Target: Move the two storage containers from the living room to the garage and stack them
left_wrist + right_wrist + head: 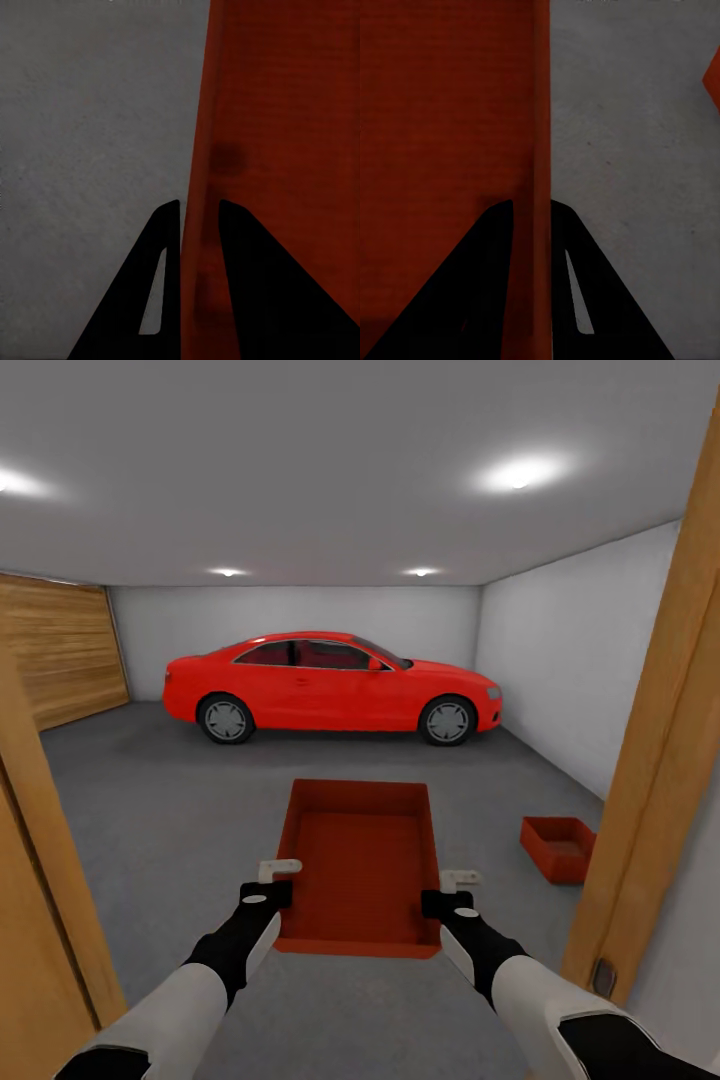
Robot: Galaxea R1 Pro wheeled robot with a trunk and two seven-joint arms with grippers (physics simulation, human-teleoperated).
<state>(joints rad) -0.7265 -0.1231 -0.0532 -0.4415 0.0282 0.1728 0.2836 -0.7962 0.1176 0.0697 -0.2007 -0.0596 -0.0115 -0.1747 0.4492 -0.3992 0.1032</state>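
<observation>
- Garage [300, 610]: plain white-grey walls, white ceiling with recessed lights lit, seen through a doorway with wooden door frame [660, 760] at both edges of the head view.
- Floor [180, 800]: dark grey, matte, concrete-like; it also shows as a grey grainy field in both wrist views.
- Red car [330, 685] parked side-on along the far wall, nose toward the right wall.
- Wooden slatted door [60, 650] on the left wall, near the car's rear.
- Held storage container [362, 865]: orange-red, open-topped, carried in the air between the two arms, roughly level, long axis pointing toward the car. Interior bare.
- Left claw [268, 885]: fingers straddle the container's left side wall near its near corner; in the left wrist view one dark finger [142, 300] lies outside the thin wall and one inside, clamped on it.
- Right claw [450, 892]: same hold on the right side wall; in the right wrist view the wall runs between the two dark fingers [585, 300], which pinch it.
- Second storage container [558, 848]: rests on the floor, well to the right of the held one, near the right wall and just beside the door frame. Open top up, turned a little askew. An orange-red corner of it shows at the edge of the right wrist view.
</observation>
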